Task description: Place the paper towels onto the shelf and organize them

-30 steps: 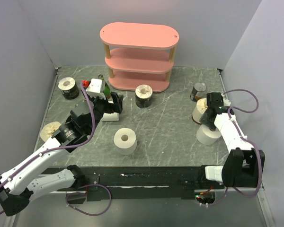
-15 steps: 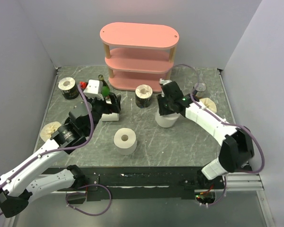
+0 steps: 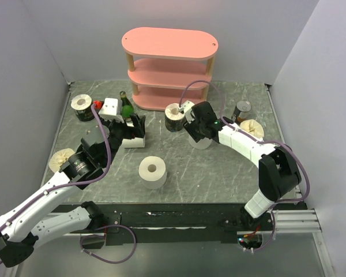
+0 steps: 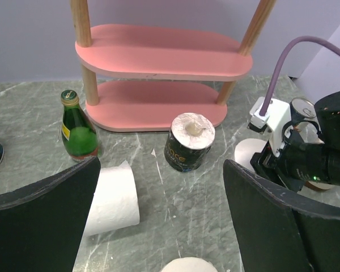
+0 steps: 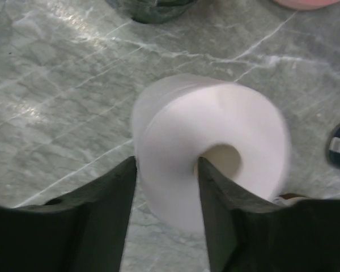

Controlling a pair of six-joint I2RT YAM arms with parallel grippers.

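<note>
The pink shelf (image 3: 170, 69) stands at the back; its boards look bare. My right gripper (image 3: 199, 131) is letting go of a white paper towel roll (image 3: 203, 141), one finger in its core and one outside its wall (image 5: 209, 147), just above the table in front of the shelf. A dark-banded roll (image 3: 175, 117) stands beside it. My left gripper (image 3: 135, 124) is open and empty over a white roll lying on its side (image 3: 135, 141) (image 4: 110, 198). Another white roll (image 3: 153, 172) stands mid-table. Cream rolls lie at the left (image 3: 60, 157) and right (image 3: 251, 128). A second dark-banded roll (image 3: 82, 108) stands back left.
A green bottle (image 3: 125, 104) (image 4: 78, 133) stands by the shelf's left post, next to my left gripper. A metal can (image 3: 241, 109) stands at the back right. Grey walls close in the table on three sides.
My right arm has swung left from the table's right side, carrying the white roll to the front of the shelf. The left gripper has barely moved.
</note>
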